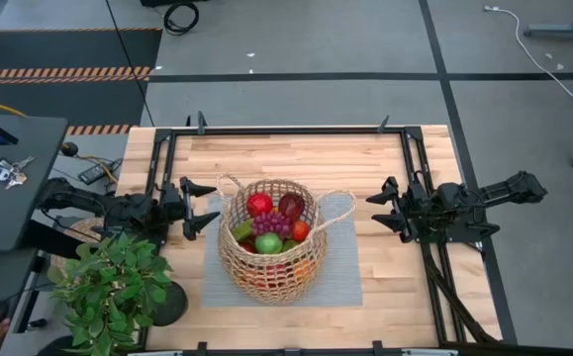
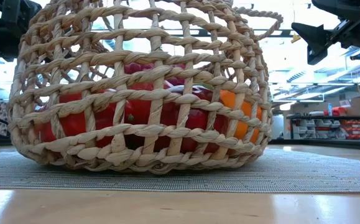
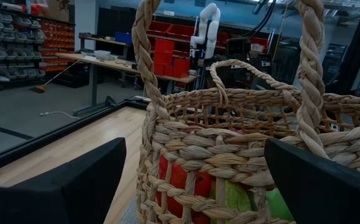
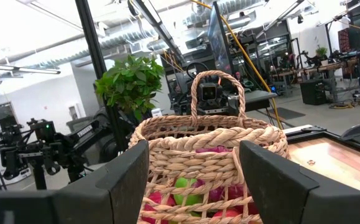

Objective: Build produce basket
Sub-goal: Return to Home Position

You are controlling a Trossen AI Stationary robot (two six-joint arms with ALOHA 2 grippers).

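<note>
Left end effector (image 1: 205,208) spread, centre-left, beside basket (image 1: 266,282) handle | right end effector (image 1: 377,213) spread, centre-right | risk: snagged handle could tip produce (image 1: 271,225)

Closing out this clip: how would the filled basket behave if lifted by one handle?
Likely heavy, since produce fills the basket's lower part. One handle sits off-centre, so it would probably tilt; the open weave may flex. Left gripper and right gripper wait open alongside.

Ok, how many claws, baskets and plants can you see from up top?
Claws: 2, the left claw and the right claw, both open
Baskets: 1, the basket
Plants: 1, the plant
Total: 4
</note>
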